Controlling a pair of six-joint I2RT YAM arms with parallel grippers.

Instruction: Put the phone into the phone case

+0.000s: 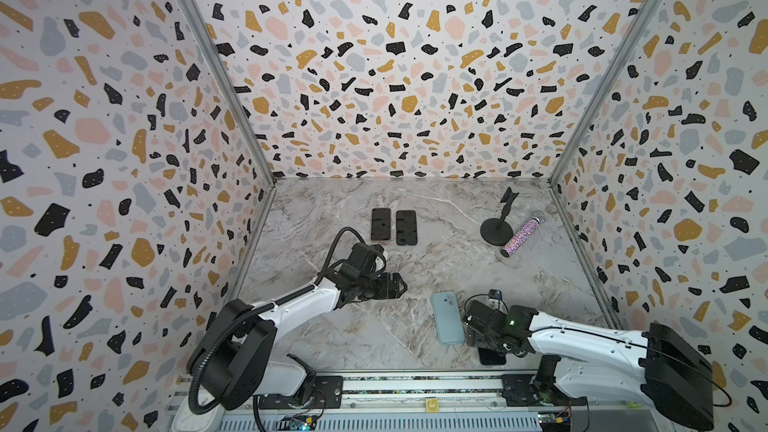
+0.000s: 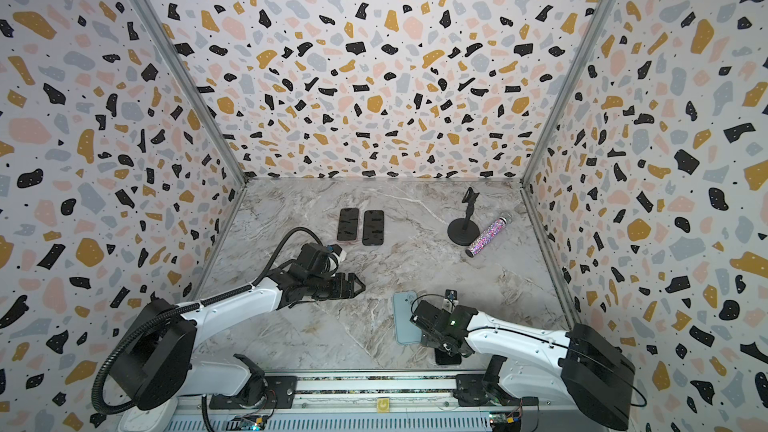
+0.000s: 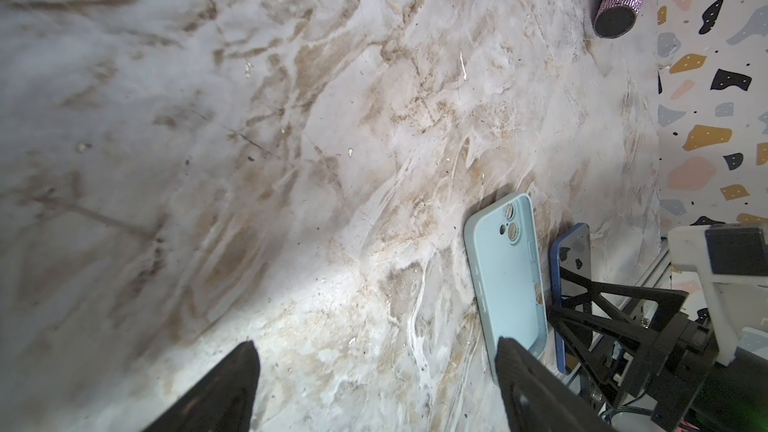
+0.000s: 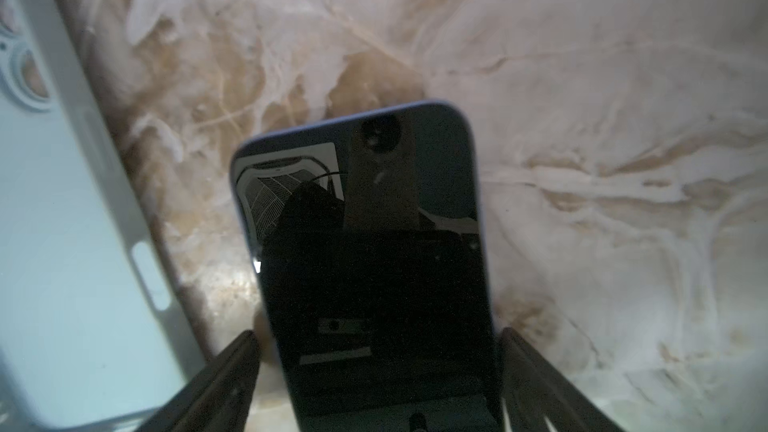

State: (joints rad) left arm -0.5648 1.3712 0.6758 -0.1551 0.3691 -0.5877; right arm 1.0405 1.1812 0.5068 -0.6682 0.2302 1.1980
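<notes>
Phone (image 4: pixel 374 263) lay flat between right gripper (image 4: pixel 377 334) jaws, spread, slim gap, not pinched; phone case (image 1: pixel 447 317) just beside. Left gripper (image 3: pixel 376 342) spread, empty.

You have the phone (image 4: pixel 374 243) lying flat and screen-up on the marble table (image 1: pixel 374 334), near its front edge. The glass is dark and reflective, with a blue rim round it. Just to its left in both top views lies the phone case (image 1: pixel 447 317), pale blue and open side up (the table shows through its camera cut-outs). It runs roughly parallel to the phone, with a narrow gap between them.
</notes>
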